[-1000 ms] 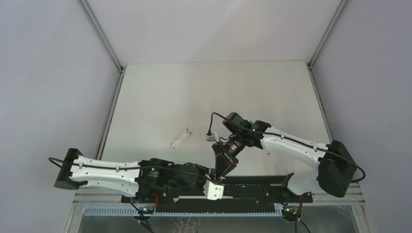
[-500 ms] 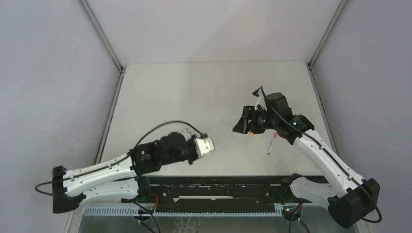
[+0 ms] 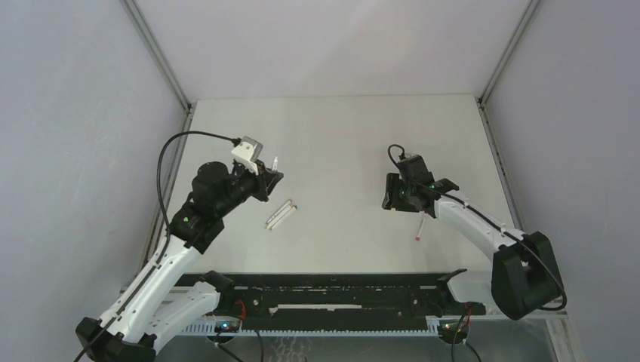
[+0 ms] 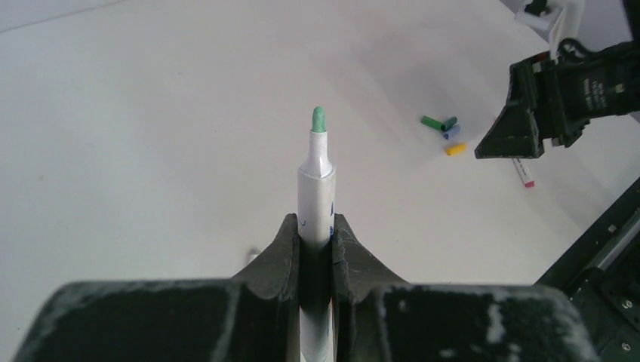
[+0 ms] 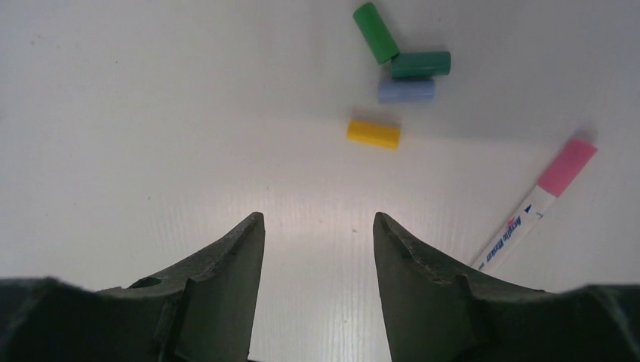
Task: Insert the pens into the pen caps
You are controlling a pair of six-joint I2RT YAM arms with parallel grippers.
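Left wrist view shows it best, Kim: the green pen (image 4: 315,170) points tip-out, pinched tight in the left gripper (image 4: 317,226) and held up off the table (image 3: 340,136) on the left side

Fine, Sam, and the caps?

Right wrist view has them loose on the table ahead of the right gripper (image 5: 317,220). There's a green cap (image 5: 375,32), a darker green cap (image 5: 420,64) touching it and a blue cap (image 5: 406,90) right against that. A yellow cap (image 5: 373,134) sits apart, nearest the fingers. Those jaws are spread, with nothing between them

So which step?

I judge it's picking up a cap for the green pen. The pink pen (image 5: 528,211) lies just right of that gripper with its cap on, so one looks done. Two pens (image 3: 280,214) lie side by side near the left arm, uncapped as far as I can tell

Next move?

The right gripper needs to reach forward and down and close on one green cap without dragging its neighbour. Then the cap's open end has to line up with the tip

What can't you make out?

Which green matches the tip, and which end of any cap is open. The pen's rear is buried in the gripper, and the tip colours of the two lying pens are too small to read. In the top view I can't find the caps at all
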